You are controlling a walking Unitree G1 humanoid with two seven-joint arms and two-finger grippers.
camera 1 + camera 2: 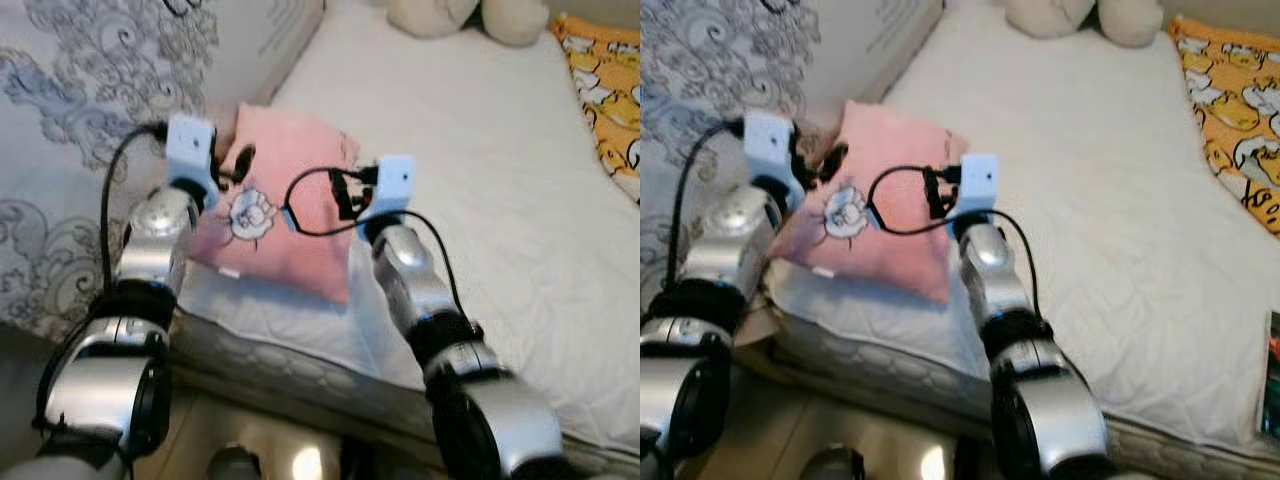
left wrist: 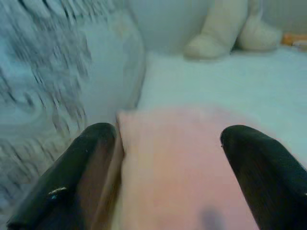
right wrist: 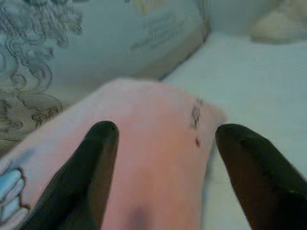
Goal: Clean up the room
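Left eye view: pink pillow (image 1: 285,205) between both arms.

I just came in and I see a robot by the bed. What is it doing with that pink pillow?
The robot is reaching both arms out to the pink pillow, which lies at the near corner of the bed. Its left claw and right claw are both open, with the pillow showing between each one's fingers, so it looks like it may be about to grab it. A plush toy sits at the far end of the bed, and an orange blanket lies along the right side.
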